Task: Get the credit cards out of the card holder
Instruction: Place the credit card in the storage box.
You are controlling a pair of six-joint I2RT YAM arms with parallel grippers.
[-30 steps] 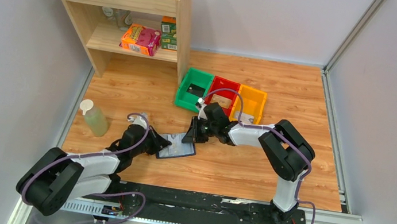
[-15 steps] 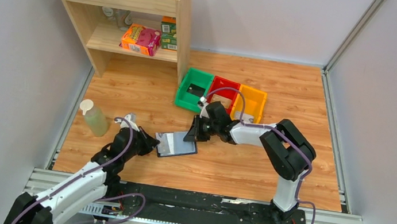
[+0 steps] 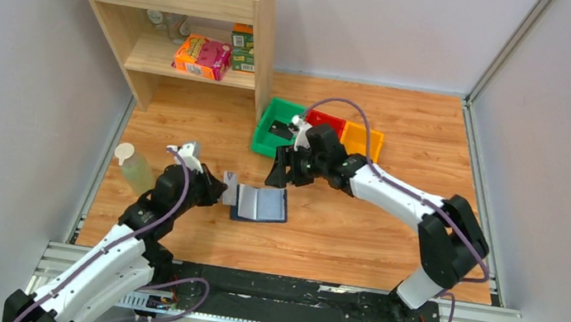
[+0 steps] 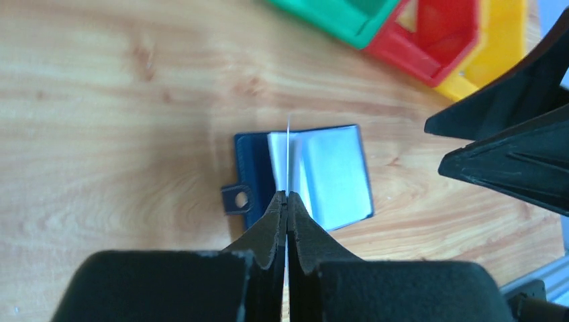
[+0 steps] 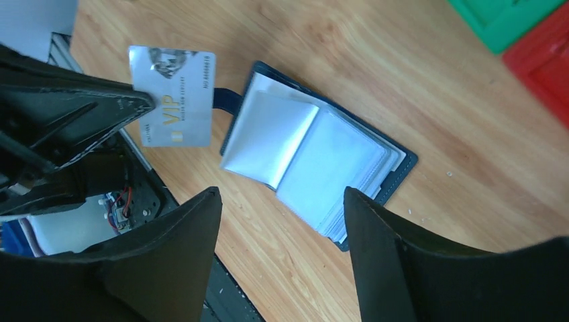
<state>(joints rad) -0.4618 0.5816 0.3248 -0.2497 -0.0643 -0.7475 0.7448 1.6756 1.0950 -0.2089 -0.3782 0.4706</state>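
The card holder [image 3: 261, 204] lies open on the wooden table, navy cover down and pale blue-grey pockets up; it also shows in the left wrist view [image 4: 329, 171] and the right wrist view [image 5: 315, 154]. My left gripper [image 3: 218, 189] is shut on a silver-grey credit card [image 5: 176, 94] marked VIP, held in the air just left of the holder. The left wrist view shows that card [image 4: 288, 154] edge-on as a thin white line rising from the left gripper [image 4: 287, 196]. My right gripper [image 3: 279, 173] hovers above the holder's far side; it [image 5: 282, 194] stands open, holding nothing.
Green [image 3: 264, 137], red [image 3: 329, 121] and yellow [image 3: 366, 142] bins stand side by side behind the holder; a dark card lies in the green one. A wooden shelf [image 3: 192, 24] with boxes stands far left. A pale bottle [image 3: 135, 170] stands left of my left arm.
The right gripper opened, let go of the holder and rose toward the bins. The left gripper drew the silver card out to the left. The holder now lies flat and open.
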